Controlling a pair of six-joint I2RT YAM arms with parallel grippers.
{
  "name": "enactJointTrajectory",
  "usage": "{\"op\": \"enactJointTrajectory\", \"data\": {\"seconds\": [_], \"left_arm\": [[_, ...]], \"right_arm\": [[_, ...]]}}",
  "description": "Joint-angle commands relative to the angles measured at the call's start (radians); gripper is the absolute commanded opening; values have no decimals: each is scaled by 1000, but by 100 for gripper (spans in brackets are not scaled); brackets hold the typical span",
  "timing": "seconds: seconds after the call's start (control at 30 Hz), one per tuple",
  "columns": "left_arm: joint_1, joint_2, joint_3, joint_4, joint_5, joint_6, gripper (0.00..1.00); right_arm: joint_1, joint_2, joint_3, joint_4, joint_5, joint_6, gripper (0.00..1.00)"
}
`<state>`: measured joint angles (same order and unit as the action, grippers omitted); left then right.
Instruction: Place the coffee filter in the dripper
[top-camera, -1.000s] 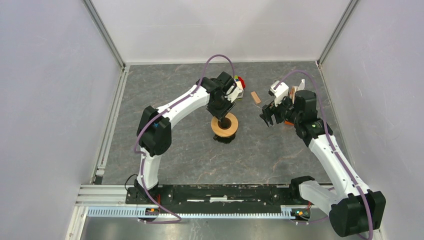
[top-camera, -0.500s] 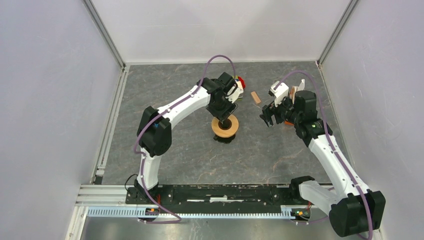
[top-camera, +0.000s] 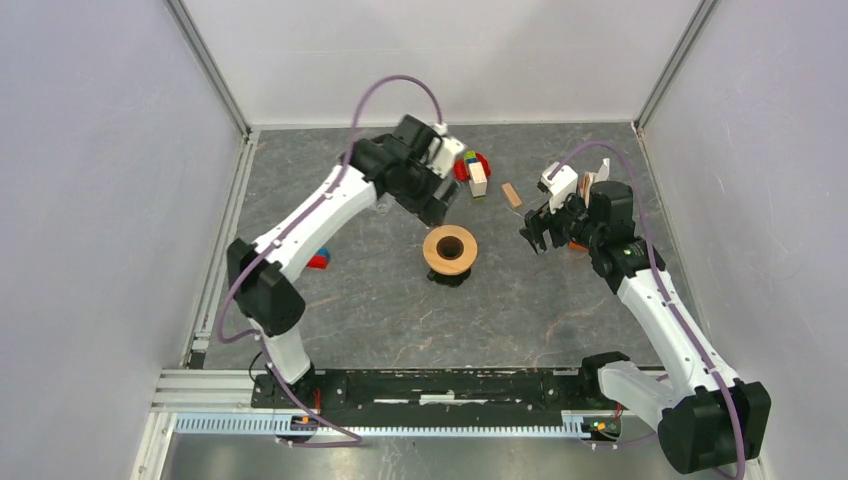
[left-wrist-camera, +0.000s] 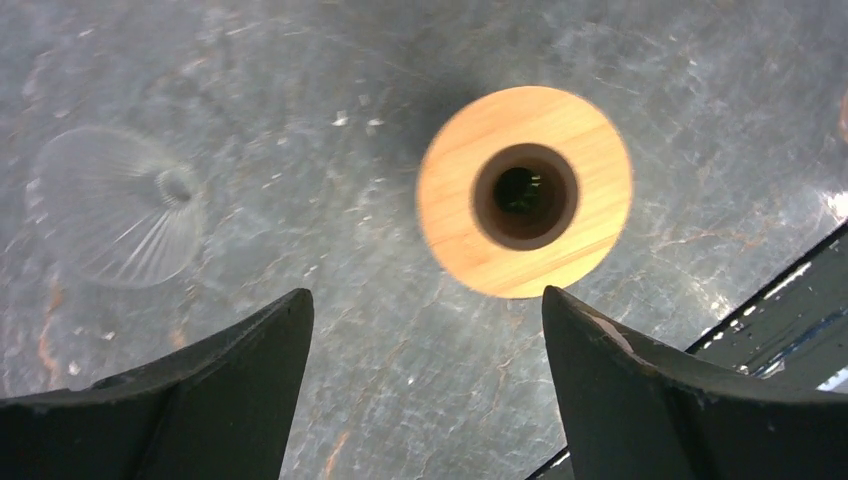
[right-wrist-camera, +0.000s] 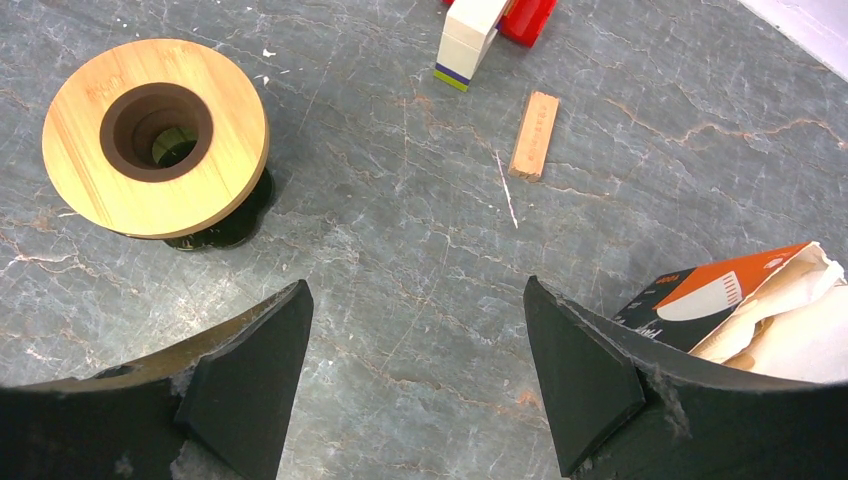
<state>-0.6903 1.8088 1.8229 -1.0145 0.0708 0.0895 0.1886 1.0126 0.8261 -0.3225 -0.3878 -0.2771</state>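
1. The round tan wooden ring (top-camera: 449, 250) of the dripper is standing upright on its black base (right-wrist-camera: 225, 228) at the middle of the grey marbled table (top-camera: 520, 300). Its axis is running vertically and its hole is facing up.
2. A clear ribbed glass funnel (left-wrist-camera: 115, 222) is lying on the table apart from the ring, at 9 o'clock of it in the left wrist view. Which end is pointing up cannot be told.
3. White paper coffee filters (right-wrist-camera: 790, 320) are sitting in an orange-and-black box (right-wrist-camera: 700, 300). They are spilling from its open end toward 3 o'clock in the right wrist view, well apart from the ring.
4. The left claw (left-wrist-camera: 425, 300) is hanging at 11 o'clock of the ring, fingers spread wide and gripping nothing.
5. The right claw (right-wrist-camera: 415, 285) is hovering at 3 o'clock of the ring, also gaping and empty.
6. Counted: one ring, one funnel and one box. The filter sheets cannot be counted.
7. At 1 o'clock of the ring are lying one cream block (right-wrist-camera: 470, 30), one red block (right-wrist-camera: 525, 18) and one tan wooden slat (right-wrist-camera: 533, 134).
8. One red-and-blue block (top-camera: 320, 259) is lying at 9 o'clock.
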Motion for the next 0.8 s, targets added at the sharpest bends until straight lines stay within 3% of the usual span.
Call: {"op": "enactJointTrajectory", "data": {"seconds": [0.0, 0.13, 0.3, 0.67, 0.77], "left_arm": [[174, -56, -36, 5, 82, 8, 87], [334, -37, -51, 39, 97, 25, 77], [435, 47, -20, 75, 44, 39, 73], [488, 327, 206, 42, -5, 16, 68], [501, 371, 244, 32, 20, 5, 62]], "right_arm": [[-4, -9, 1, 32, -18, -5, 84], [-3, -9, -4, 36, -21, -3, 84], [-3, -7, -8, 39, -22, -4, 84], [-3, -14, -23, 44, -15, -5, 85], [-3, -20, -30, 49, -8, -7, 85]]}}
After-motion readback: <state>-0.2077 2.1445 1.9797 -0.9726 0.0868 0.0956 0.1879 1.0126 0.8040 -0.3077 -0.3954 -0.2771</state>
